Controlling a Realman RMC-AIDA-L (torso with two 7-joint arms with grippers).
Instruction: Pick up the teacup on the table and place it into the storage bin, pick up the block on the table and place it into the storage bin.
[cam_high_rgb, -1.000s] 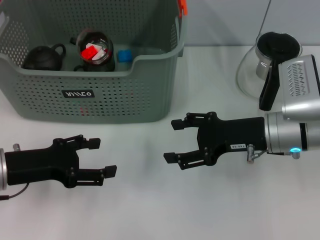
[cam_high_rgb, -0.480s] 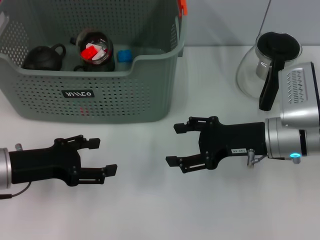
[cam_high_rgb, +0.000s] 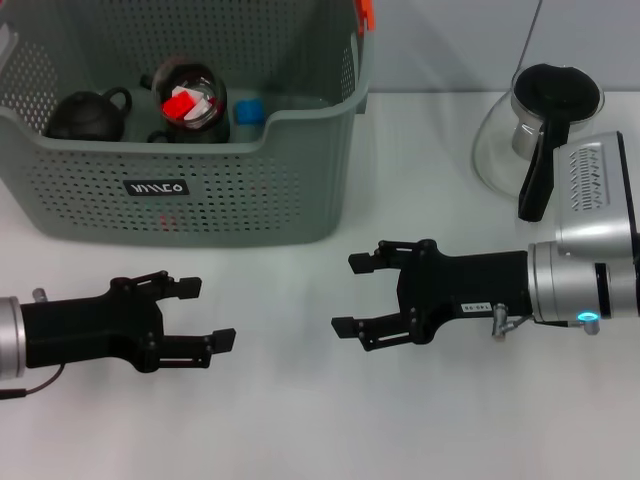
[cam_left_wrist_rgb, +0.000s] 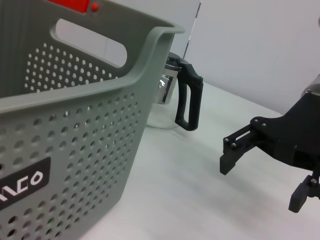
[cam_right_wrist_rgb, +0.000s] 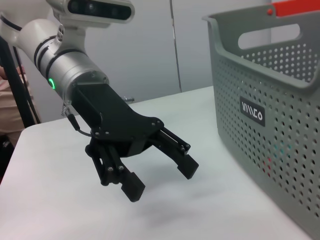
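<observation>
The storage bin (cam_high_rgb: 190, 190) is cut off at the top and left of the head view. Its perforated grey-green walls partly hide a dark teapot (cam_high_rgb: 88, 115) and a cup (cam_high_rgb: 190, 100) holding something red. On the smooth white table (cam_high_rgb: 300, 420), the left gripper (cam_high_rgb: 205, 312) and right gripper (cam_high_rgb: 352, 294) hover spread and empty. A glass jug (cam_high_rgb: 535, 130) stands well to the right.
</observation>
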